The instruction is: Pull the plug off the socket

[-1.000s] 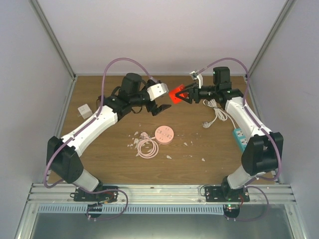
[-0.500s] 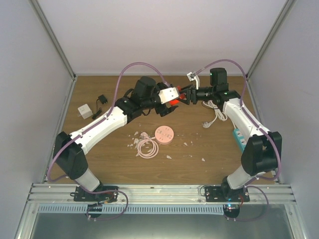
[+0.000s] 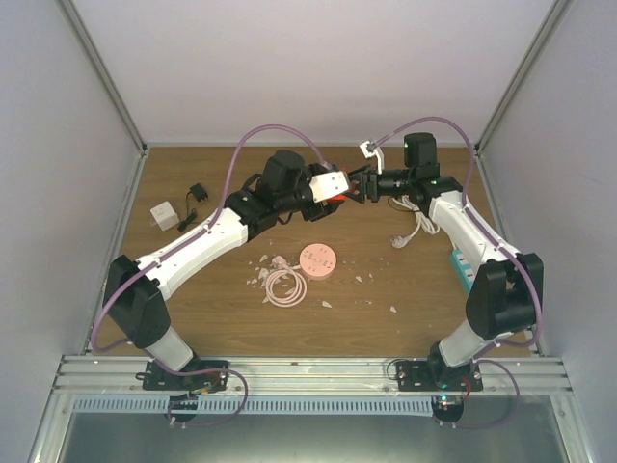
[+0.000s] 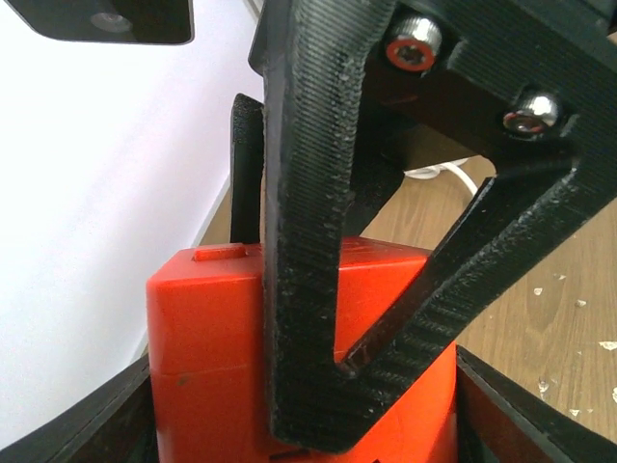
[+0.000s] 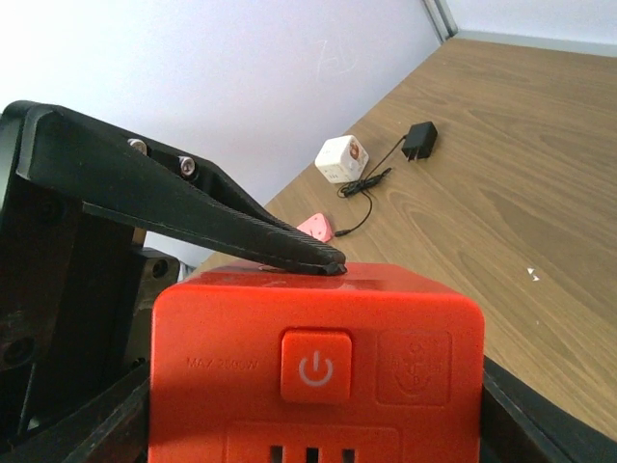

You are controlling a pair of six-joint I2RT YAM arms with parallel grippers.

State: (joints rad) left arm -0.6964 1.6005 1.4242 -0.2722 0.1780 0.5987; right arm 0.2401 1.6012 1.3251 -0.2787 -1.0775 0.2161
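Bright, diffuse light leaves only faint shadows on the bench (image 3: 415,280). In the wrist views the close red socket (image 5: 386,318) looks soft and the white wall (image 4: 96,193) washed out.

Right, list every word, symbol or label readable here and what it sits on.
Power symbol: on the square button of the red socket cube.
"MAX": embossed left of that button; the rest is too blurred to read.
Emblem right of the button: unreadable.
Pink disc: markings too small to read.
White cube: reddish mark, unreadable.
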